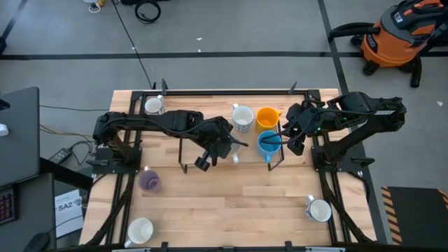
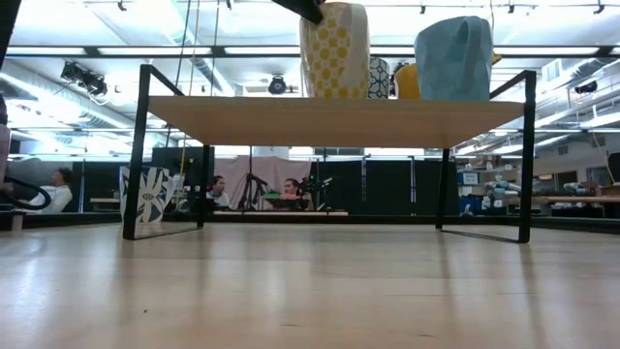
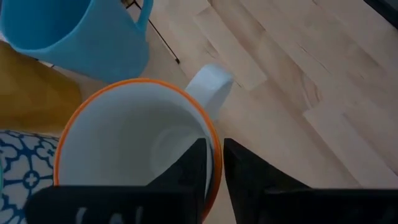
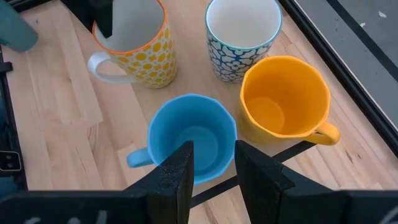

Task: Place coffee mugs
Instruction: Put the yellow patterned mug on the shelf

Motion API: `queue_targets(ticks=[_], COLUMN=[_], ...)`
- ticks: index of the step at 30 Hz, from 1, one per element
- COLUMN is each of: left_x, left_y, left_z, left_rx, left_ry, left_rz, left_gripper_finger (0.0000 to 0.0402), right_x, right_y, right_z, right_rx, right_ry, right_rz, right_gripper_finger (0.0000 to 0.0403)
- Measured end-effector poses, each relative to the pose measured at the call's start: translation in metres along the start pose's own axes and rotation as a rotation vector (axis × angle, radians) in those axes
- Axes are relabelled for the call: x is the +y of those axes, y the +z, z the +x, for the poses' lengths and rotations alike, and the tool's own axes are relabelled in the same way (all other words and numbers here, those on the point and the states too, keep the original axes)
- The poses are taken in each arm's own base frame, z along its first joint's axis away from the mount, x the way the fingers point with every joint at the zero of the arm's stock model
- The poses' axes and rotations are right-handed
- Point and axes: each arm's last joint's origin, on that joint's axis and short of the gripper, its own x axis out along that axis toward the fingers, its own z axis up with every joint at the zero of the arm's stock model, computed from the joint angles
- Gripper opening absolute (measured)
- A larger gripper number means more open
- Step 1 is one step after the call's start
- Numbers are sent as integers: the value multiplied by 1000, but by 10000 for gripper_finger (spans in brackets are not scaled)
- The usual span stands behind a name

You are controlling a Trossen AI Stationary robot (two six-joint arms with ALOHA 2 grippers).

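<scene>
The left gripper (image 3: 214,171) pinched the rim of the yellow-dotted mug (image 4: 138,46) on the shelf (image 2: 334,119) beside the blue mug (image 4: 193,138). Placement seemed underway; releasing came next. The right gripper (image 4: 213,163) hovered, fingers apart.

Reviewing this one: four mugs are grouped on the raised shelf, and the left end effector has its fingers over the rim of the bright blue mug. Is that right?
Not quite. The left end effector grips the rim of the yellow-patterned, orange-rimmed mug, as the left wrist view shows. The blue mug sits at the right end effector. The rest holds: four mugs are grouped on the shelf.
</scene>
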Motion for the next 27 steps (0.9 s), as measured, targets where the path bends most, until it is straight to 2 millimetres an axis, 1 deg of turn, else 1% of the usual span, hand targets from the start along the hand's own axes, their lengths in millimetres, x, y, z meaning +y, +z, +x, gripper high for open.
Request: queue_targets(ticks=[8, 10, 13, 21, 24, 27], left_x=[1, 1, 2, 4, 4, 6], left_y=[1, 1, 2, 5, 6, 10], left_z=[0, 0, 0, 0, -1, -7], left_rx=[10, 11, 0, -32, -38, -59], left_ry=[32, 43, 51, 73, 77, 89], left_rz=[1, -23, -48, -47, -47, -46], left_gripper_finger=[67, 71, 82, 123, 130, 130], right_x=[0, 0, 0, 0, 0, 0], right_y=[0, 0, 0, 0, 0, 0], right_z=[0, 0, 0, 0, 0, 0], right_rx=[0, 0, 0, 0, 0, 0], right_ry=[0, 0, 0, 0, 0, 0], right_rz=[0, 0, 0, 0, 0, 0], right_gripper_finger=[122, 122, 122, 122, 122, 122])
